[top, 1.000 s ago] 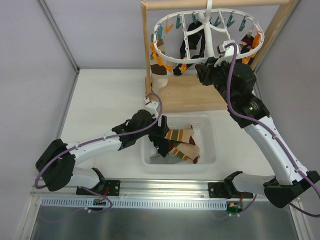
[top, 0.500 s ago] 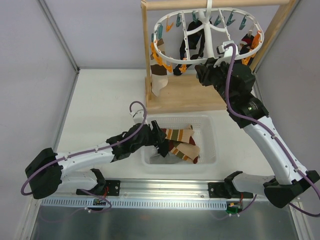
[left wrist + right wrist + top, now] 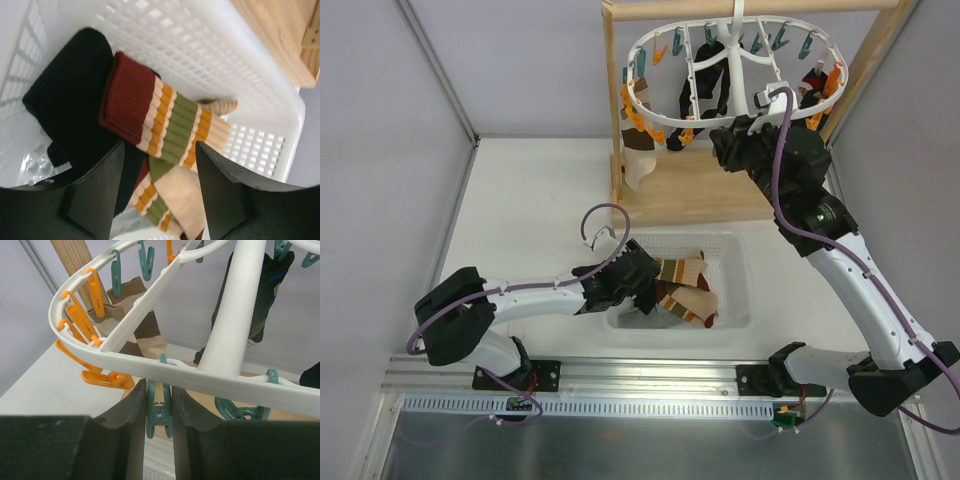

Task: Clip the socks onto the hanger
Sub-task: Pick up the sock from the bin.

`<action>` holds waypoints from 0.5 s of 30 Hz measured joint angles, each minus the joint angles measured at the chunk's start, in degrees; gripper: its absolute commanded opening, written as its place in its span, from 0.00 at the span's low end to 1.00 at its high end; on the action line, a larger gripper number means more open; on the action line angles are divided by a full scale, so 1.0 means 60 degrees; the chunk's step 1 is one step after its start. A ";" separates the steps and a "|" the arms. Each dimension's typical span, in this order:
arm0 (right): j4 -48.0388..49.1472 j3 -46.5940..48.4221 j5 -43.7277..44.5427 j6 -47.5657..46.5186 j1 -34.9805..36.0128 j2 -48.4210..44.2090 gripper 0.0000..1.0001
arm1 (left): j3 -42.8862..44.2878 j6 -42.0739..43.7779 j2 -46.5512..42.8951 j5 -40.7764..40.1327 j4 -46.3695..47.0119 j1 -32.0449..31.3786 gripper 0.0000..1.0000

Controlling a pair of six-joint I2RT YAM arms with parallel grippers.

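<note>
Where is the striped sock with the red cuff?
In the left wrist view the striped sock lies in the white basket, partly over a black sock, just beyond the left gripper.

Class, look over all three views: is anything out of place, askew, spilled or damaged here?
Nothing stands out. The striped fabric sock and black sock lie heaped inside the white mesh plastic basket; other socks hang clipped to the white oval plastic hanger. Nothing looks spilled or broken.

We are seeing: striped sock (image 3: 170,125) ribbed knit cloth | hanger (image 3: 230,325) smooth glossy plastic | basket (image 3: 200,60) plastic mesh | stand (image 3: 690,190) matt wood
</note>
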 measured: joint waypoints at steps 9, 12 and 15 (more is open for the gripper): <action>0.0000 0.0000 -0.0022 0.0004 0.0000 -0.0138 0.01 | 0.0958 -0.1075 0.1016 -0.1279 -0.0911 0.0000 0.58; 0.0000 0.0000 -0.0018 0.0004 0.0000 -0.0146 0.01 | 0.1184 -0.1275 0.1315 -0.1421 -0.1173 0.0000 0.57; 0.0000 0.0000 -0.0018 0.0004 0.0000 -0.0146 0.01 | 0.1424 -0.1497 0.1555 -0.1457 -0.1457 0.0000 0.57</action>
